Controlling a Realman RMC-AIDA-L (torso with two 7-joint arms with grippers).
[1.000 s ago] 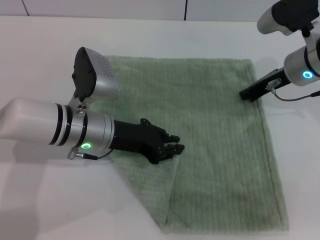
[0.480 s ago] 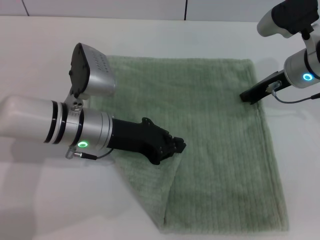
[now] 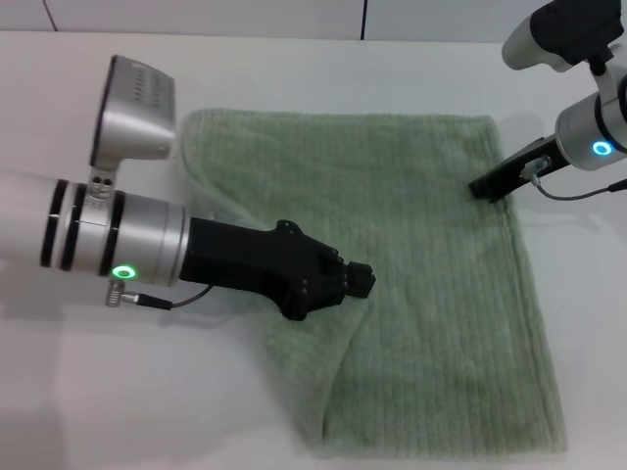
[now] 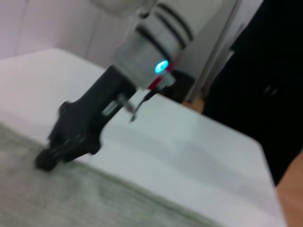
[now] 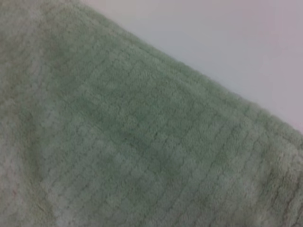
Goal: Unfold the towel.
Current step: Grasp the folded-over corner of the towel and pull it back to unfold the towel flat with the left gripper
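Note:
The pale sage-green towel (image 3: 431,294) lies spread on the white table (image 3: 294,69). Its near-left part is folded over into a slanted flap (image 3: 304,372). My left gripper (image 3: 358,282) reaches over the towel's left half and is shut on the edge of that flap near the towel's middle. My right gripper (image 3: 483,186) is shut, and its tip rests on the towel's far right edge. It also shows in the left wrist view (image 4: 52,158), touching the towel edge (image 4: 104,198). The right wrist view shows the ribbed cloth (image 5: 132,142) close up and bare white table beyond its edge.
Bare white table surrounds the towel on the left (image 3: 118,392) and the right (image 3: 588,323). A wall with dark seams (image 3: 363,18) runs behind the table's far edge. The right arm's cable (image 3: 578,192) hangs by its wrist.
My left gripper has moved up, lifting the folded flap's edge with it. The left arm's wrist has rolled. The right gripper has stayed in place.

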